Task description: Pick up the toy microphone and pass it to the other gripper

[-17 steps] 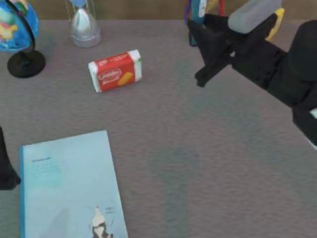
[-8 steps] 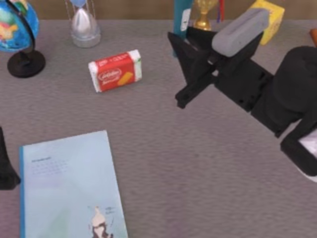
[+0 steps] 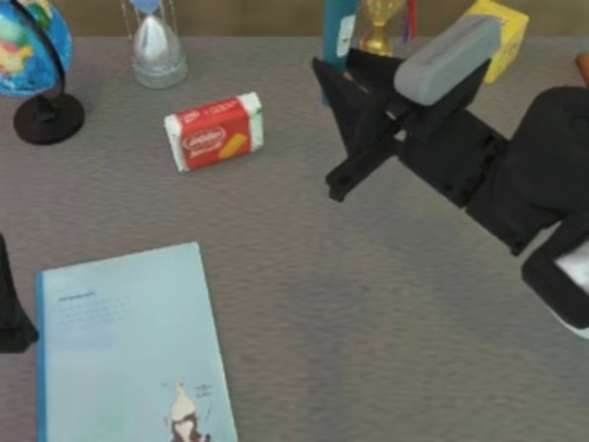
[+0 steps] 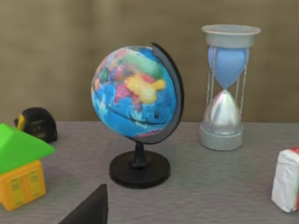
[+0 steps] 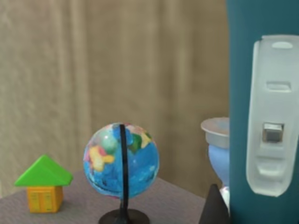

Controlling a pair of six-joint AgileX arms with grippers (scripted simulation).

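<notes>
Seen from above: right gripper (image 3: 333,129) reaching in from the right side toward the far middle of the grey surface (image 3: 368,304), black fingers pinching the toy microphone (image 3: 339,26), whose teal handle stands upright at the far edge, just beside a gold trophy (image 3: 375,26) and near a yellow block (image 3: 497,35). Close up from the right wrist: teal handle filling the right side of the frame with its white button strip (image 5: 272,116) facing the camera, one dark fingertip (image 5: 214,207) showing beside it. Left gripper (image 3: 11,308) parked at the left edge of the surface, only a dark sliver visible; cannot tell whether its fingers are spread or pressed together. Elsewhere on the surface: a globe (image 3: 26,46) on a black stand at far left, an hourglass (image 3: 156,41) beside it, a red snack packet (image 3: 213,131) lying nearer the middle, a pale blue book (image 3: 129,350) at the near left, a green-roofed toy house (image 4: 21,165) seen from the left wrist
</notes>
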